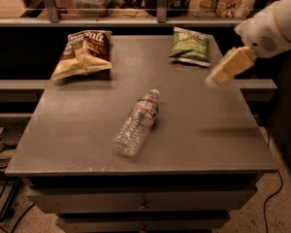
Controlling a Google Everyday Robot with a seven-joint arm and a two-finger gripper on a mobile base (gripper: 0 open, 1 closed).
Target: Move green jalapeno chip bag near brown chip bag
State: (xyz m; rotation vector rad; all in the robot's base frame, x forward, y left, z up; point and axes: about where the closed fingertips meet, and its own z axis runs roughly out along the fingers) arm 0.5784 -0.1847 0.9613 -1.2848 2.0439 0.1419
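Note:
The green jalapeno chip bag (190, 46) lies flat at the table's far right. The brown chip bag (83, 52) lies at the far left, dark brown on top and tan below. My gripper (219, 75) hangs over the table's right side, just right of the green bag and a little nearer the front, above the surface and not touching the bag. It holds nothing that I can see.
A clear plastic water bottle (137, 122) lies on its side in the middle of the grey table (208, 140). A shelf with boxes and a rail (136, 18) runs behind the table. Cables lie on the floor at the left (2, 140).

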